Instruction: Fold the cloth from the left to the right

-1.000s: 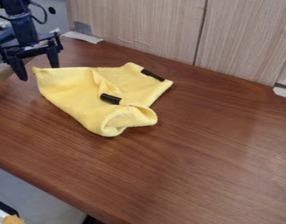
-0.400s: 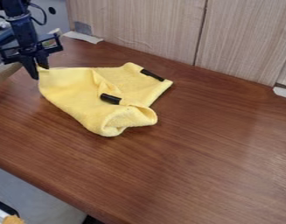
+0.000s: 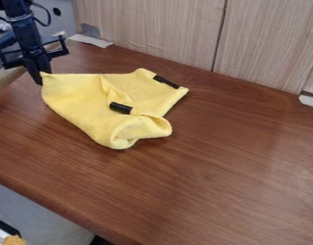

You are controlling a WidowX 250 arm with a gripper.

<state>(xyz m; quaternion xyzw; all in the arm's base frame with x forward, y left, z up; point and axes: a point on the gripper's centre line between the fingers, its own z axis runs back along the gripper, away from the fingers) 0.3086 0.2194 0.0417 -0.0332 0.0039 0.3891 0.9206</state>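
Has the gripper (image 3: 38, 80) closed on the left corner of the yellow cloth (image 3: 75, 98), spread rightward and nearer the camera on the desk (image 3: 216, 158); calls for lifting, then carrying that corner rightward.

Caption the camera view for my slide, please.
Gripper, jaws closed, at the left corner of a partly folded yellow cloth on a brown tabletop.

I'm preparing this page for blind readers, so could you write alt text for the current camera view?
A yellow cloth with two black strips lies rumpled on a brown wood-grain table, its left corner held in the closed fingers of a black robot gripper at upper left. Pale wood-grain panels stand behind.
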